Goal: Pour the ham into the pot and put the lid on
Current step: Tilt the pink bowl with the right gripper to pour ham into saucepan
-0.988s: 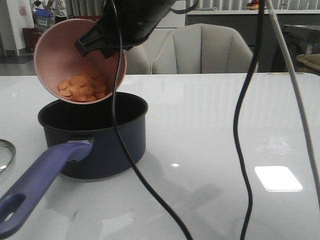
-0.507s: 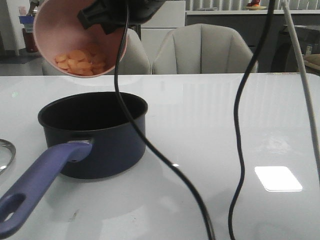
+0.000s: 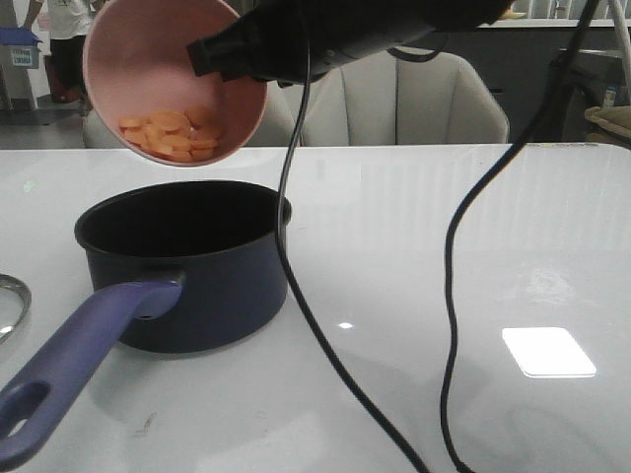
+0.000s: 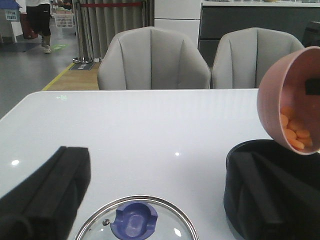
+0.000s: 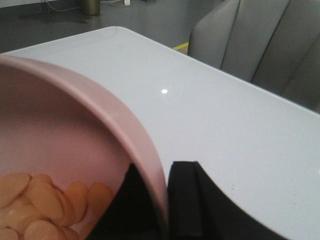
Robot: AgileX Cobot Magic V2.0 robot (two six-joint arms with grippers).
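The right gripper (image 3: 232, 54) pinches the rim of the pink bowl (image 3: 148, 59), one finger inside and one outside the wall, as the right wrist view shows. In the front view the bowl hangs tilted above the saucepan (image 3: 197, 286), its mouth turned toward the camera, at about 12 o'clock from the pan's opening. The ham slices (image 3: 173, 133) lie heaped at the bowl's lowest edge and none has dropped; the pan looks empty inside.

The main risk is a spill. The bowl sits high over the pan and toward its far rim, so slices sliding out at this height could scatter or land on the white table (image 3: 444, 256) at the pan's 12 o'clock side rather than inside. The thin slices may also cling together and leave in one clump, or stick to the wall and stay behind. A rim pinch on a steeply tipped bowl could slip as the tilt grows.

A black cable (image 3: 296, 286) hangs just in front of the pan's 3 o'clock side and could snag its rim or the periwinkle handle (image 3: 84, 360), which points to about 7 o'clock.

The glass lid (image 4: 135, 225) rests on the table at the pan's 9 o'clock side. The left gripper (image 4: 160, 200) hovers over it with fingers spread wide, holding nothing; a low descent could knock the knob.
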